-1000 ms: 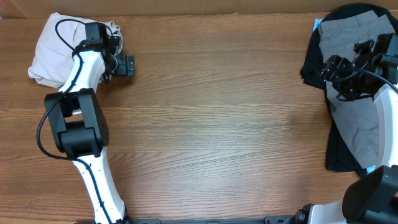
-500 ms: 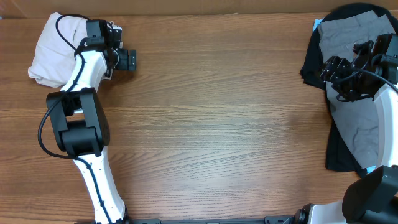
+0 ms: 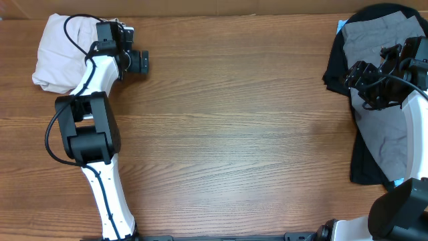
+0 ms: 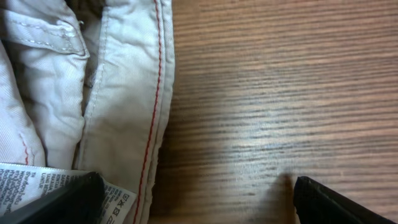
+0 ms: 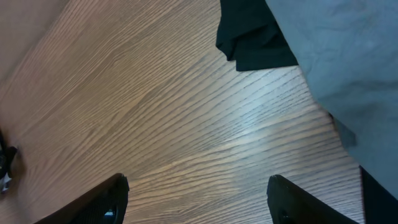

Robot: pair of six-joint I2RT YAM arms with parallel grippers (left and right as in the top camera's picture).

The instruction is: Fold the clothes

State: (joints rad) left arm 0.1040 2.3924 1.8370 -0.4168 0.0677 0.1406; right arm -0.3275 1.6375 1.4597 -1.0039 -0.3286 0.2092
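At the right edge of the crumpled cream-beige cotton shorts (image 3: 57,50), the left hand (image 4: 193,200) hangs low with its two black fingers (image 4: 336,202) wide apart and nothing gripped between them. One finger is over the small white printed label (image 4: 37,180) of these shorts. The other is over the bare brown wooden surface (image 3: 234,134) just beside them. Between the fingers there is a flat hem of the shorts with a line of red stitching (image 4: 155,93) and, next to it, plain wood. Whether the finger touches the label, I cannot tell. The shorts lie as a loose heap, and in the overhead view the white left arm (image 3: 93,70) passes along their right side.

Well apart from the cream-beige shorts, at the opposite side of the surface, the right hand (image 5: 199,199) also has its fingers spread, and it holds nothing. Under it is bare wood. Just beyond its fingertips lies the edge of a black cloth garment (image 5: 255,37). A pair of grey cotton shorts (image 5: 336,62) lies on top of this garment and partly covers it. In the overhead view the right hand is at the side of this pile that faces the cream-beige shorts.
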